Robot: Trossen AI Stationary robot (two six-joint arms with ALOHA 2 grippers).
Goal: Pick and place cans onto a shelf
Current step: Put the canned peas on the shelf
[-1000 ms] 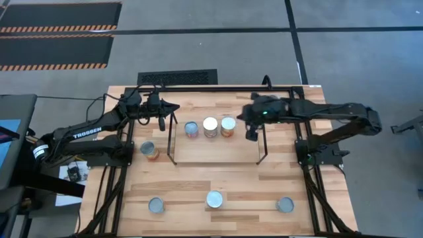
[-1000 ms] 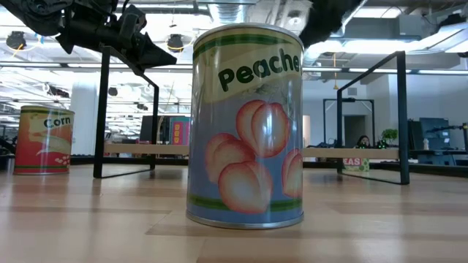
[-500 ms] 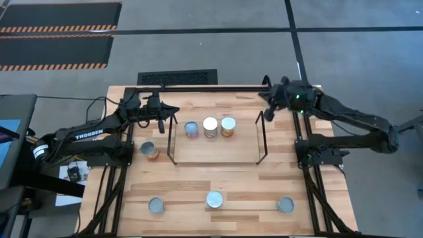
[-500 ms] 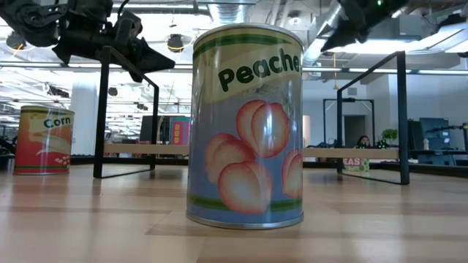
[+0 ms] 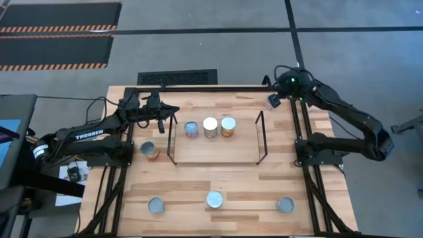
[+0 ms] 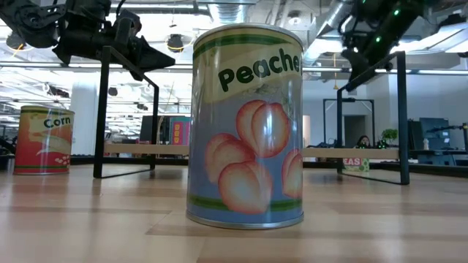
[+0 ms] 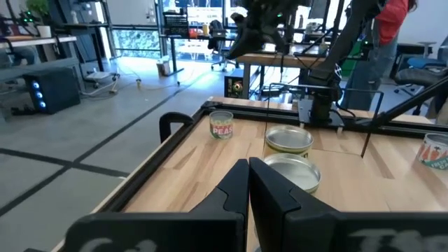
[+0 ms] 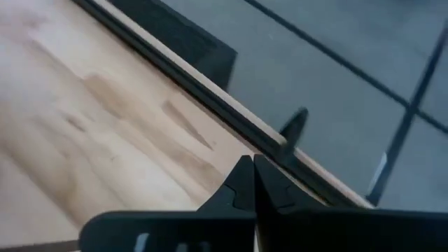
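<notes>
Pale wooden tabletop [image 5: 225, 178] carries the low light-wood shelf with black wire uprights [image 5: 215, 151], where three small round-topped tins [image 5: 210, 127] stand in a row. The left gripper [image 5: 166, 110] hovers beside the shelf's near upright, fingers [image 7: 276, 192] pressed together and empty; an orange-labelled corn can [image 5: 149, 151] sits just below them. The right gripper [image 5: 272, 101] hangs at the table's far corner, fingers [image 8: 269, 189] closed, holding nothing, well apart from every can.

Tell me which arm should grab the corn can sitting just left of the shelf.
Left. The left gripper hovers by the shelf's left end, just behind the corn can. The right gripper sits shut at the table's far right corner, with the whole shelf between.
</notes>
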